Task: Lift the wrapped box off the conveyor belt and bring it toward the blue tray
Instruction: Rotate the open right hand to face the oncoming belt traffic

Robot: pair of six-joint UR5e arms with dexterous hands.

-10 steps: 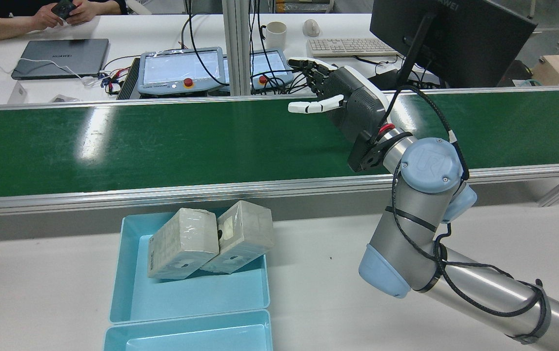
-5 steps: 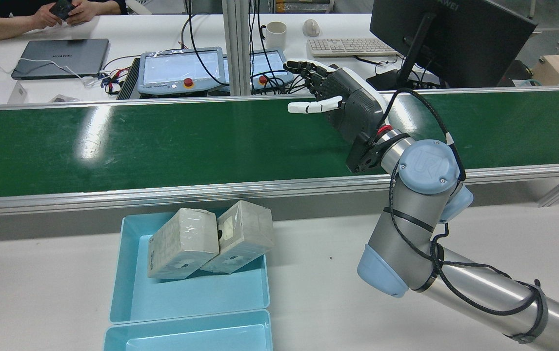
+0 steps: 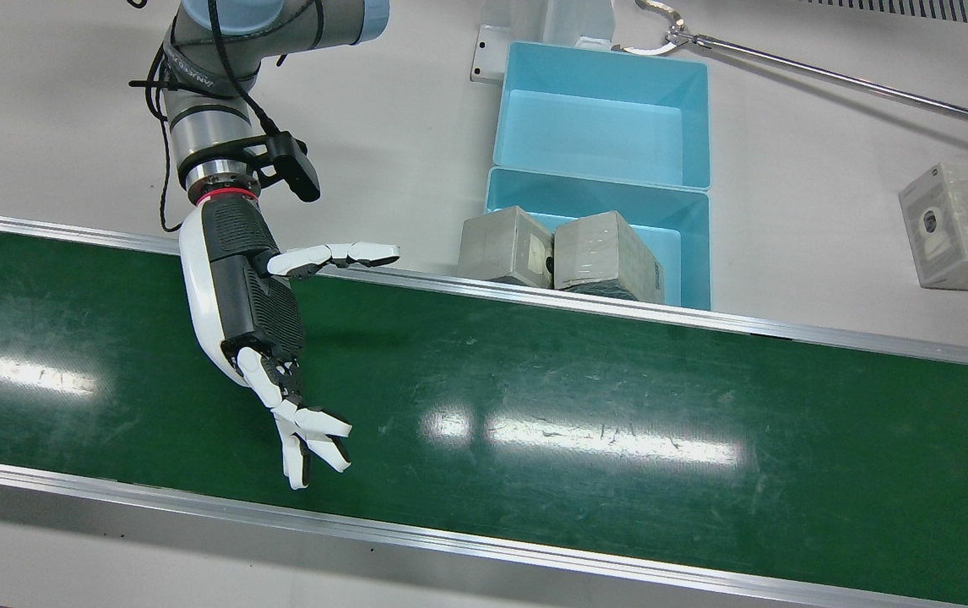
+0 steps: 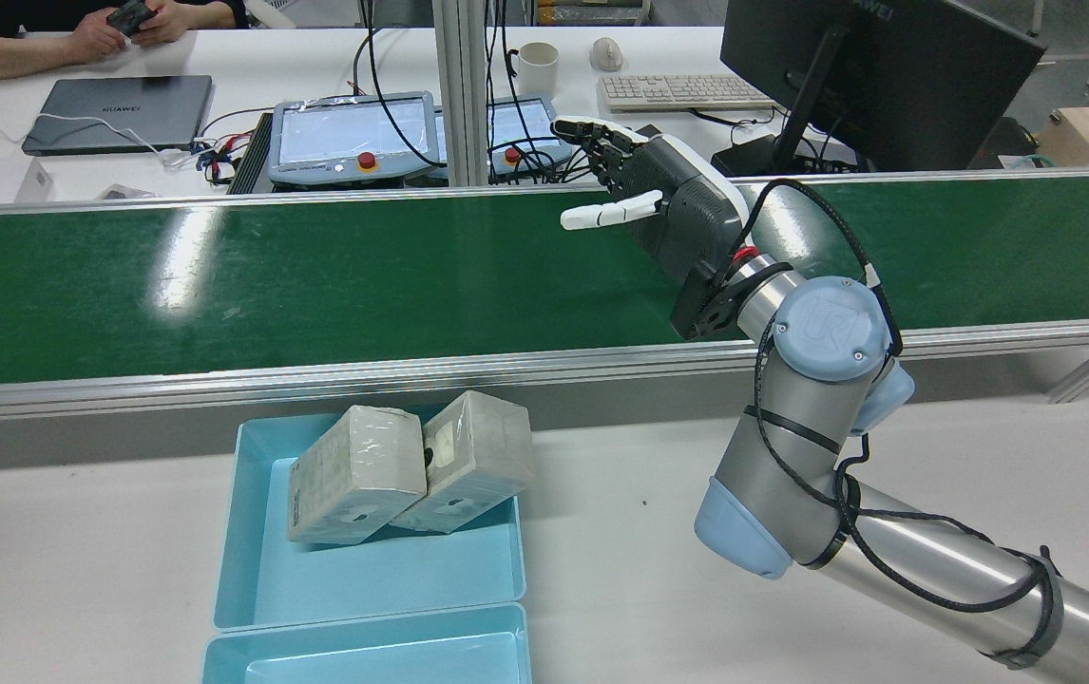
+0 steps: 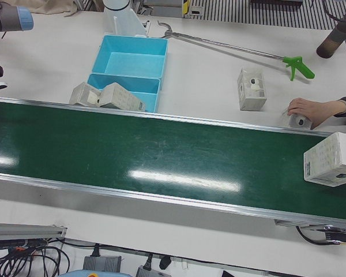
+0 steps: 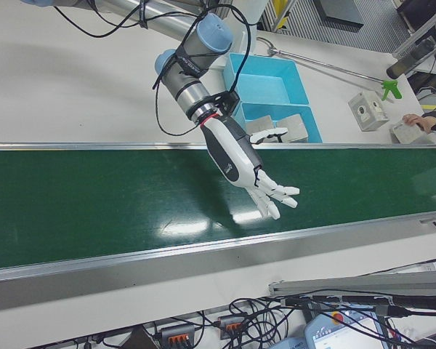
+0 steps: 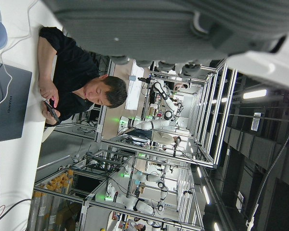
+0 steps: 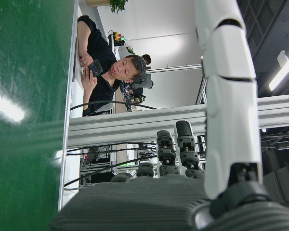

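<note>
The right hand is about where it was half a second ago in the rear view; nothing else on the bench has shifted.

Nearest in the rear view, a blue tray is cut off by the bottom edge. Just beyond it the second blue tray carries two wrapped boxes leaning side by side against its far wall, touching each other.

Past the trays, the right hand hangs over the green conveyor belt with its fingers spread apart and nothing in it.

The wrapped box to be picked rides on the belt at the far right of the left-front view, well apart from that hand and partly cut off by the frame edge. Another boxed item stands on the bench beside a green-handled reacher, and a person's hand rests on a small object too hidden to identify.

A grey underside shows in the left hand view, and the left hand is open.
</note>
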